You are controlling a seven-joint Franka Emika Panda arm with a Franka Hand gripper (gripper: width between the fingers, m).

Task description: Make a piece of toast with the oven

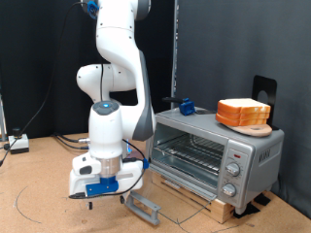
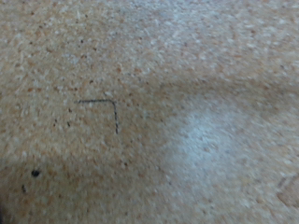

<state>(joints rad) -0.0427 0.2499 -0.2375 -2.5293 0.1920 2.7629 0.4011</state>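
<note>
We see a brown, speckled particle-board table [image 1: 39, 180] carrying the oven [image 1: 219, 155] on a wooden block toward the exterior view's right. The grey handle of the oven's lowered door is in front, beside a thin dark cable [image 1: 29, 199] looping at the left.

The gripper [image 1: 97, 190] fingers are too small and dark to read. The arm's top is cut off. The wrist view shows only blurred speckled tabletop [image 2: 187, 75], no fingers.

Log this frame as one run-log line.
gripper: low over table, holds nothing visible | oven: door down, rack bare | bread stack: on oven top | wrist: bare tabletop only
</note>
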